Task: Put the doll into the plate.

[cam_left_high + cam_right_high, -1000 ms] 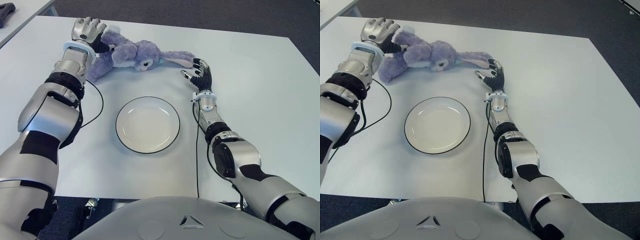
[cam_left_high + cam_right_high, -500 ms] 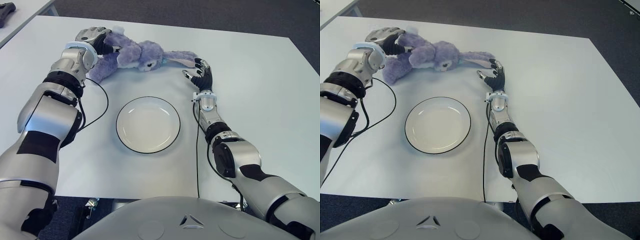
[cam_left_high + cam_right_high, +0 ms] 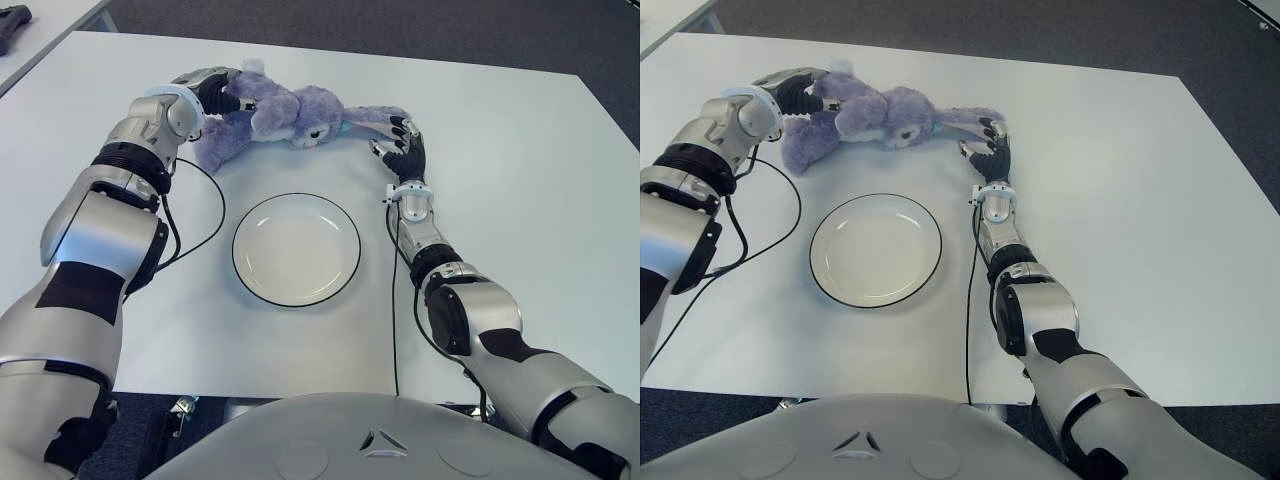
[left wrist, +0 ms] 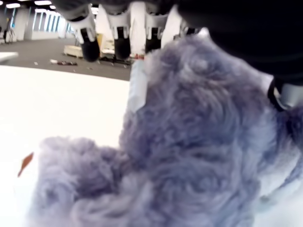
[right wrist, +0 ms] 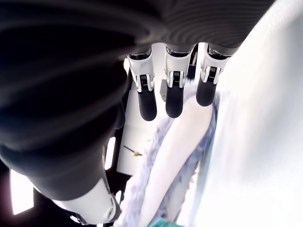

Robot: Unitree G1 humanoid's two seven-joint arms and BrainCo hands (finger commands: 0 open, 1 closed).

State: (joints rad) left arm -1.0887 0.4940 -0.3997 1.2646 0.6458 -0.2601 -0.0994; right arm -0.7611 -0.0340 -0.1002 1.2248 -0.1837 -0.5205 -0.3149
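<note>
A purple plush bunny doll lies on its side at the far part of the white table, beyond the white black-rimmed plate. My left hand is open against the doll's body at its left end; the left wrist view shows fur filling the palm under the fingers. My right hand is at the doll's long ears, to the right of its head. Its fingers stretch out over one ear without closing on it.
A black cable loops on the table left of the plate, and another runs along my right forearm to the near edge. A dark object lies on a separate table at the far left.
My left hand has pushed the doll to the right across the table, bringing its ears up against my right hand. The right hand has barely moved.
</note>
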